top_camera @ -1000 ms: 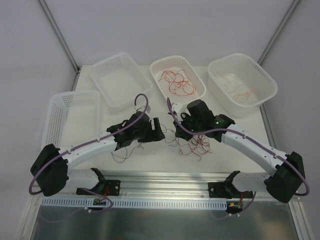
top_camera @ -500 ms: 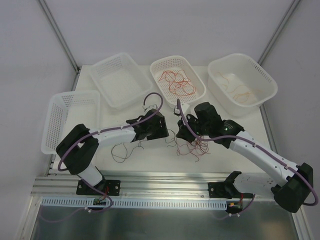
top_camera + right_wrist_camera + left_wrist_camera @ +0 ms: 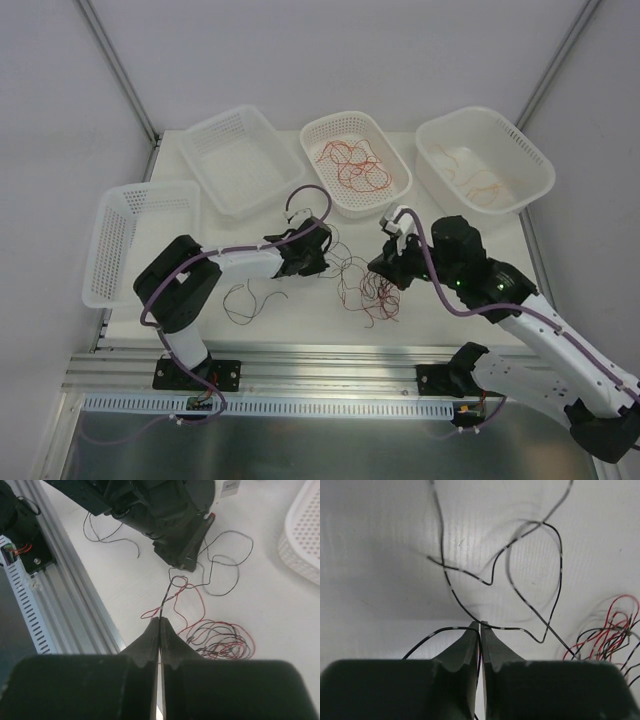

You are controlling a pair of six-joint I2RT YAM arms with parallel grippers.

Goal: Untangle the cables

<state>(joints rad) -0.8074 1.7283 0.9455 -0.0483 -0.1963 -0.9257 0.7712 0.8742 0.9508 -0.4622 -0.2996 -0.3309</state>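
Note:
A tangle of thin red and black cables (image 3: pixel 372 292) lies on the white table between my two grippers. My left gripper (image 3: pixel 322 262) sits low at the tangle's left edge, and in the left wrist view its jaws (image 3: pixel 480 626) are shut on a black cable (image 3: pixel 492 577) that loops ahead of it. My right gripper (image 3: pixel 384 272) hangs above the tangle's right side. The right wrist view shows it (image 3: pixel 160 620) shut on a black and red strand that rises from the cable pile (image 3: pixel 220 642). A separate dark cable (image 3: pixel 245 298) lies loose further left.
Four white baskets stand round the work area: one at the left (image 3: pixel 120 235), one at the back left (image 3: pixel 215 135), a middle one (image 3: pixel 330 125) holding red cables, and a right one (image 3: pixel 530 165) holding orange cables. The aluminium rail (image 3: pixel 320 360) runs along the near edge.
My left gripper has moved right to the tangle and shut on a black cable. My right arm has swung right and upward, drawing its strand out of the pile.

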